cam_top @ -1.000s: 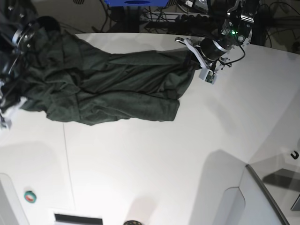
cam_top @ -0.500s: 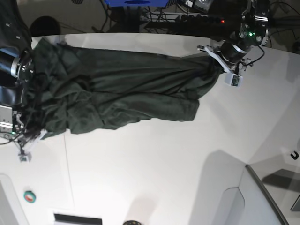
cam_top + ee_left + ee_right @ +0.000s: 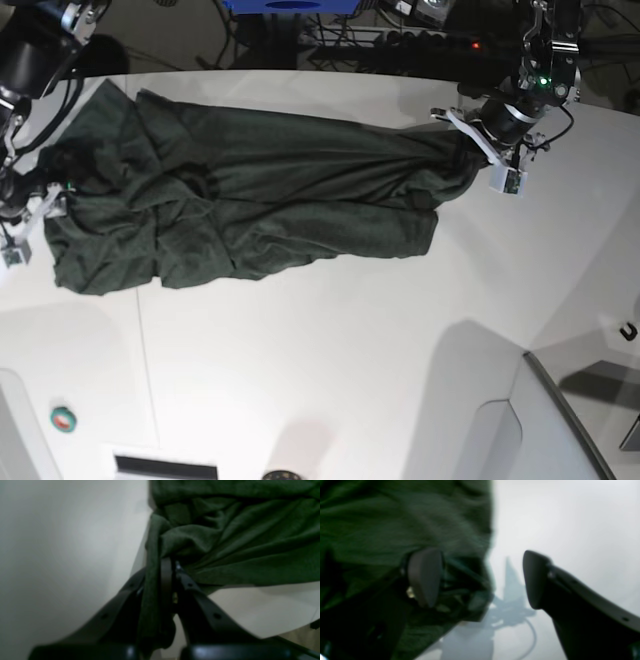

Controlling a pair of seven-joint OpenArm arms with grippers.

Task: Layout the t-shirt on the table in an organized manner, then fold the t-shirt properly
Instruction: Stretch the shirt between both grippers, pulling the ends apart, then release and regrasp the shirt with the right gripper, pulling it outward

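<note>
The dark green t-shirt (image 3: 250,200) lies stretched in a wrinkled band across the far half of the white table (image 3: 350,350). At its right end my left gripper (image 3: 482,152) is shut on a bunched fold; the left wrist view shows the cloth (image 3: 237,542) pinched between the closed jaws (image 3: 170,563). At the shirt's left end my right gripper (image 3: 28,222) stands open. In the right wrist view its fingers (image 3: 425,577) are wide apart (image 3: 480,580), with the blurred shirt (image 3: 395,517) draped beside the left pad and bare table (image 3: 570,517) behind.
A raised grey-white panel (image 3: 570,420) with a dark edge fills the near right corner. A small green and red button (image 3: 64,419) sits near left. Cables and a blue object (image 3: 290,6) lie behind the table's far edge. A thin seam line (image 3: 145,350) crosses the tabletop.
The shirt was drawn rightward and stretched out flatter. My right gripper opened and let go of the shirt's left end. The left gripper moved right, still holding cloth.
</note>
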